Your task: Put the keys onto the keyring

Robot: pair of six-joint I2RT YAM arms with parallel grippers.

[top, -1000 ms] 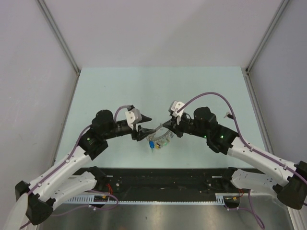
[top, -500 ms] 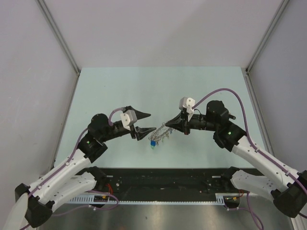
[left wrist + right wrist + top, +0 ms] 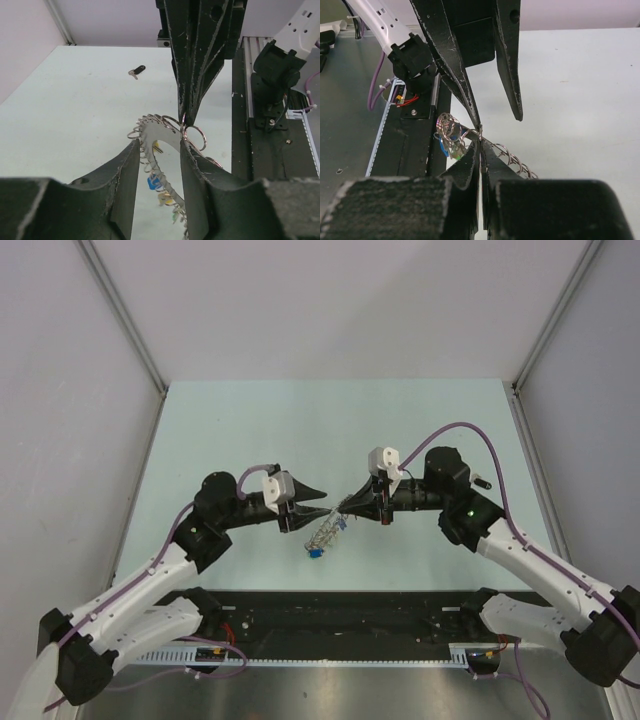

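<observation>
The keyring (image 3: 326, 529) is a grey coiled loop that hangs off the table between my two grippers, carrying small split rings. Blue (image 3: 150, 182), yellow (image 3: 167, 200) and green (image 3: 175, 217) keys dangle from its lower part. My right gripper (image 3: 343, 506) is shut on the keyring's upper rim, as the right wrist view (image 3: 480, 142) shows. My left gripper (image 3: 324, 502) is open; in the left wrist view (image 3: 159, 145) its jaws straddle the ring's band, and one finger (image 3: 192, 160) touches it. A black key (image 3: 136, 71) lies alone on the table.
The pale green table (image 3: 250, 430) is bordered by grey walls on three sides. A black rail with wiring (image 3: 340, 615) runs along the near edge under the arms. The black key also shows beside the right arm in the top view (image 3: 479, 480).
Both grippers have closed in on each other over the table's middle. The left jaws have narrowed around the ring. The keyring has gone from spread out sideways to hanging steeply.
</observation>
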